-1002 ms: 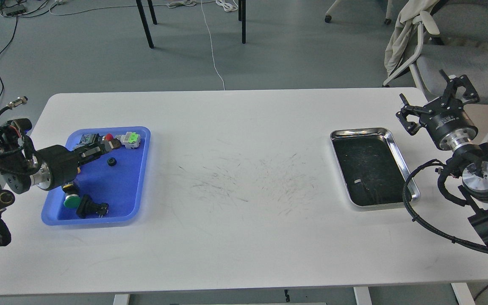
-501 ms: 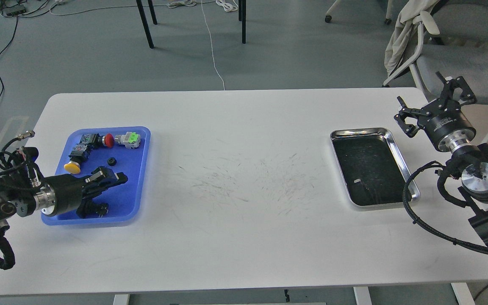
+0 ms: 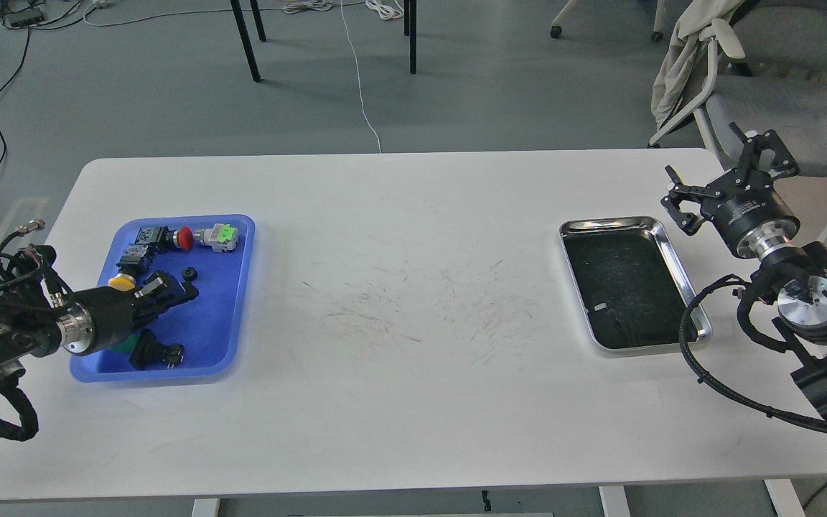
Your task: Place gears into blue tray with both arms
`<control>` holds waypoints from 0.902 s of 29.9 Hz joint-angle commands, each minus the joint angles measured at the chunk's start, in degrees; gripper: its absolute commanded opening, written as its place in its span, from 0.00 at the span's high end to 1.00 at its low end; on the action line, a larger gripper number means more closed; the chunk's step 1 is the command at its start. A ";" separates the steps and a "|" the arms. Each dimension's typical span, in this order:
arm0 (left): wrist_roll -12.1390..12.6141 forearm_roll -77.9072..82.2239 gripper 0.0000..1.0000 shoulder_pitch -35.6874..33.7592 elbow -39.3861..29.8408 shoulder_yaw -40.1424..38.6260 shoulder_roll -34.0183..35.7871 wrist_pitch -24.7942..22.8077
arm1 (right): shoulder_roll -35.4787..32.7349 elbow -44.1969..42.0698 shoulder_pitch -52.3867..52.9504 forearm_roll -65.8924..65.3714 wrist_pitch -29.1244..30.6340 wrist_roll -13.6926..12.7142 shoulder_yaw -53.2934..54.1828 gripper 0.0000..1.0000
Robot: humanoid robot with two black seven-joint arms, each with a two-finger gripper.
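The blue tray (image 3: 240, 287) lies at the table's left end. One small black gear (image 3: 189, 273) rests on its floor near the middle. My left gripper (image 3: 171, 290) hovers low over the tray just left of and in front of the gear, apart from it, fingers slightly open with nothing between them. My right gripper (image 3: 719, 174) is raised at the table's far right edge, beyond the steel tray, its fingers spread wide open and empty.
Red (image 3: 184, 238), green (image 3: 224, 234) and yellow (image 3: 120, 283) push buttons and a black switch block (image 3: 153, 352) share the blue tray. A steel tray (image 3: 673, 253) with black lining holds a small white scrap (image 3: 599, 307). An office chair (image 3: 779, 100) stands behind the right corner.
My left gripper pulled back from the tray's rear by the red button, swung toward the front, then came down beside the gear. My right gripper drifted slightly left and down.
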 commanded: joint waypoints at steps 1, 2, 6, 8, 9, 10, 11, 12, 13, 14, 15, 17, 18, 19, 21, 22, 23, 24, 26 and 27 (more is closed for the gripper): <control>0.07 0.00 0.62 0.00 0.26 0.04 -0.01 0.15 | 0.02 0.05 0.38 0.00 -0.01 0.00 -0.21 0.05; -0.02 0.00 0.54 0.00 0.35 0.04 -0.01 0.15 | 0.02 0.05 0.38 0.00 -0.01 0.00 -0.21 0.05; -0.02 0.00 0.33 -0.08 0.43 -0.22 -0.01 0.15 | 0.02 0.05 0.38 0.00 -0.01 0.00 -0.21 0.05; -0.02 -0.09 0.19 -0.08 0.52 -0.66 0.17 0.24 | 0.19 0.05 0.38 0.00 -0.01 0.00 -0.21 0.05; -0.11 -0.09 0.15 -0.08 0.52 -1.18 0.26 0.06 | 0.37 0.05 0.38 0.00 -0.01 0.00 -0.21 0.05; -0.11 -0.09 0.12 -0.08 0.52 -2.15 0.52 -0.02 | 0.37 0.05 0.38 0.00 -0.01 0.00 -0.21 0.05; -0.11 -0.09 0.09 -0.08 0.52 -2.94 0.52 0.06 | 0.46 0.05 0.38 -0.08 -0.09 0.00 -0.21 0.05; -0.11 -0.09 0.05 -0.08 0.52 -3.73 0.69 -0.02 | 0.46 0.05 0.38 0.00 -0.09 0.00 -0.21 0.05; -0.11 0.00 0.04 -0.17 0.52 -4.26 0.87 -0.11 | 0.46 0.05 0.46 -0.08 -0.09 0.00 -0.21 0.05; -0.11 -0.09 0.03 -0.17 0.52 -4.79 0.96 -0.20 | 0.46 0.05 0.47 -0.08 -0.09 0.00 -0.21 0.05; -0.11 -0.09 0.03 -0.35 0.52 -5.40 1.13 -0.55 | 0.46 0.05 0.47 -0.08 -0.09 0.00 -0.21 0.05; -0.11 -0.09 0.03 -0.43 0.35 -7.85 1.57 -2.04 | 0.46 0.05 0.55 -0.08 -0.09 0.00 -0.21 0.05; -0.11 0.00 0.03 -0.52 0.35 -9.17 1.92 -3.00 | 0.55 0.05 0.55 -0.08 -0.09 0.00 -0.21 0.05; -0.11 0.00 0.03 -0.61 0.35 -10.93 2.36 -4.23 | 0.55 0.05 0.64 -0.08 -0.09 0.00 -0.21 0.05; -0.11 0.00 0.03 -0.87 0.35 -14.35 3.50 -6.69 | 0.55 0.05 1.08 -0.08 -0.18 0.00 -0.21 0.05; -0.19 -0.09 0.03 -0.88 0.35 -16.46 3.77 -7.92 | 0.55 0.05 1.25 -0.08 -0.18 0.00 -0.21 0.05; -0.46 -0.17 0.03 -0.96 0.35 -18.31 3.77 -8.80 | 0.55 0.05 1.34 -0.08 -0.18 0.00 -0.21 0.05; -0.55 -0.17 0.03 -0.96 0.35 -20.59 3.77 -9.60 | 0.55 0.05 1.43 -0.08 -0.18 0.00 -0.21 0.04; -0.37 -0.35 0.03 -0.70 0.35 -26.21 3.07 -9.78 | 0.55 0.13 2.22 -0.08 -0.18 -0.09 -0.21 0.04; -0.28 -0.87 0.03 -0.44 0.35 -28.59 2.55 -9.52 | 0.55 0.14 2.57 -0.08 -0.18 -0.09 -0.29 0.03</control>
